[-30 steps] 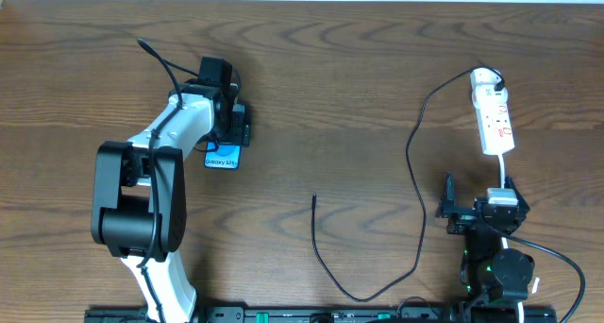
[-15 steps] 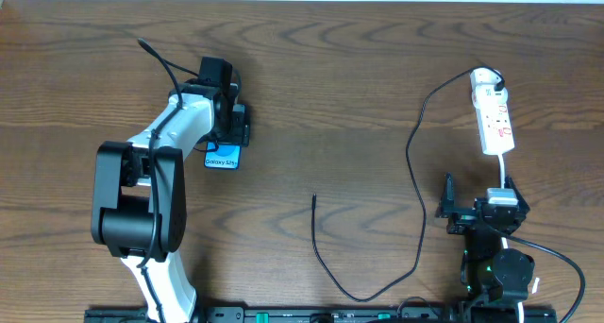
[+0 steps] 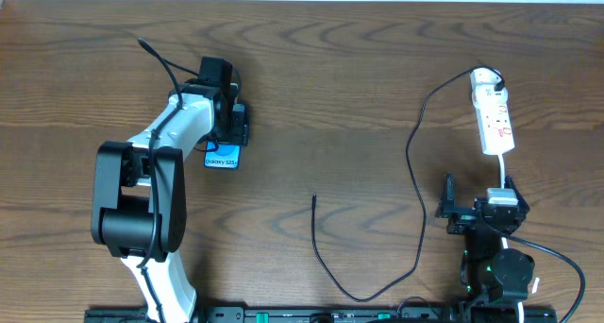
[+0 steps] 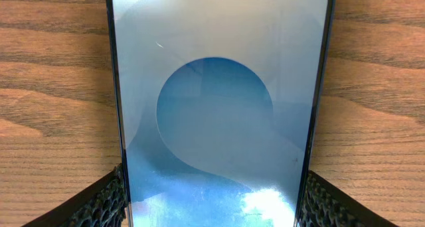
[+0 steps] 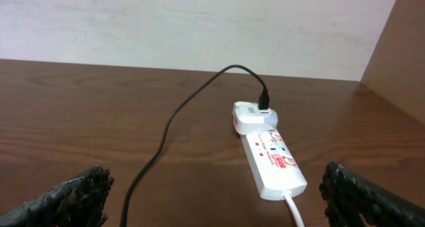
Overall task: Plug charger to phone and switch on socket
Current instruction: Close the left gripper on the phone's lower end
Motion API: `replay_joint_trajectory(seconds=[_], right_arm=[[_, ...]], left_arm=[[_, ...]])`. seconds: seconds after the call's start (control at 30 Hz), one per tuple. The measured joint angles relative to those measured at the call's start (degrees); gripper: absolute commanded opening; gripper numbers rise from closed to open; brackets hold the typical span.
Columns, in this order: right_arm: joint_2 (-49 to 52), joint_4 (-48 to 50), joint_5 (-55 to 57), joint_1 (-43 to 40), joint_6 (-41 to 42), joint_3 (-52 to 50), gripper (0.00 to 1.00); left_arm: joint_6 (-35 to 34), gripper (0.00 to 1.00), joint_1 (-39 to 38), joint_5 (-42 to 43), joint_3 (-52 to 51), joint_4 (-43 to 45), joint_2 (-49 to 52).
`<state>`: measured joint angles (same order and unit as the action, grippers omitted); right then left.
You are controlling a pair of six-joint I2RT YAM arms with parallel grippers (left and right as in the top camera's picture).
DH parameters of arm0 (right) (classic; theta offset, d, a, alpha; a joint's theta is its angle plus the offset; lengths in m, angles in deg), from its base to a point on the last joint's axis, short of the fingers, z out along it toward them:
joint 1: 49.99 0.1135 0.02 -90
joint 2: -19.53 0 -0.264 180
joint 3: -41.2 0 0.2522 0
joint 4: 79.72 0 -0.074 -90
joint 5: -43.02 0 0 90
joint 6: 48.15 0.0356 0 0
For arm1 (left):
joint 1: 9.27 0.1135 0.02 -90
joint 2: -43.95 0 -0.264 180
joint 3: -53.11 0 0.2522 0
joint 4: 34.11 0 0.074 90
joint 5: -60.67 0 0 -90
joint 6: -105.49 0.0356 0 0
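Observation:
The phone [image 3: 222,159] lies flat on the table at the left, its light blue screen with a round blue shape filling the left wrist view [image 4: 216,107]. My left gripper [image 3: 230,130] sits over it, with a finger pressed against each long edge [image 4: 212,197]. The charger [image 3: 416,172], a thin black cable, runs from a white adapter [image 5: 251,116] on the socket [image 3: 493,123] down and round to a free tip [image 3: 314,197] at the table's middle. The socket shows in the right wrist view [image 5: 272,160]. My right gripper [image 3: 478,198] is open and empty [image 5: 212,200], just short of the socket.
The socket's white cord [image 5: 295,210] leads back toward my right arm. A pale wall [image 5: 199,28] stands behind the table's far edge. The black cable [image 5: 166,131] curves across the wood left of the socket.

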<state>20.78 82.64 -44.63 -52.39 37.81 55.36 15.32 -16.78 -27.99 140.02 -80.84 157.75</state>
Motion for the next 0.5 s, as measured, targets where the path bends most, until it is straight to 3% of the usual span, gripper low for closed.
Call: replay_joint_trajectory(seconds=[0.3,0.37,0.43,0.5], right_arm=[[0.0,0.0,0.0,0.0,0.0,0.0,0.99],[0.0,0.0,0.0,0.0,0.0,0.0,0.99],[0.0,0.0,0.0,0.0,0.0,0.0,0.99],[0.0,0.0,0.0,0.0,0.0,0.0,0.99]], left_arm=[[0.0,0.39,0.0,0.0,0.0,0.0,0.0],[0.0,0.29,0.0,0.0,0.0,0.0,0.0],[0.0,0.07,0.0,0.0,0.0,0.0,0.0],[0.0,0.07,0.0,0.0,0.0,0.0,0.0]])
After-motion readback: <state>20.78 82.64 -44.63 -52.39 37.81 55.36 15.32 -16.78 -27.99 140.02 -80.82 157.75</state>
